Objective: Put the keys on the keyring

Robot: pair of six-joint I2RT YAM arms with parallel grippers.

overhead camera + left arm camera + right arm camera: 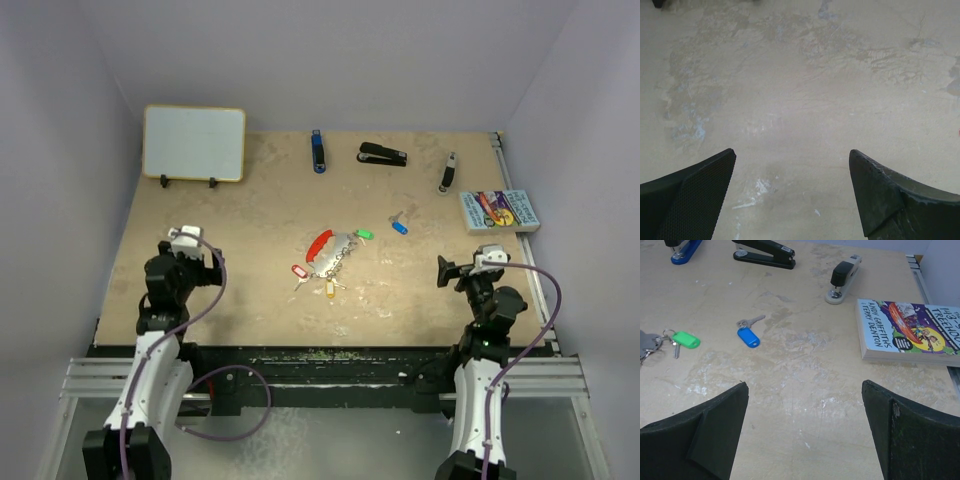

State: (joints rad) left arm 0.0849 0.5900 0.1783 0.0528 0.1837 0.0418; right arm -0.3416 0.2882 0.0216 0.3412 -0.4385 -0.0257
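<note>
Where the middle of the table point(250, 200) shows in the top view, the keyring point(320, 243) lies flat, a red crescent with its long axis running from lower left to upper right and a silvery chain point(342, 254) bunched against its right side. The keys lie around it: the green-tagged key point(365, 234) just right of the chain, the red-tagged key point(298, 270) just below left, the yellow-tagged key point(330, 290) below, and the blue-tagged key point(399, 227) alone further right. In the right wrist view the blue tag's silver blade points to the upper right, while the green tag lies roughly left to right, its small blade pointing down the frame. At the right edge a book point(910, 332) reads "ANDY GRIFFITHS & TERRY DENTON", with a cropped word beginning "TREEHOU". The left gripper point(791, 151) has its jaws spread wide over bare tabletop at the left; the right gripper point(805, 383) is likewise wide apart and holds nothing.
</note>
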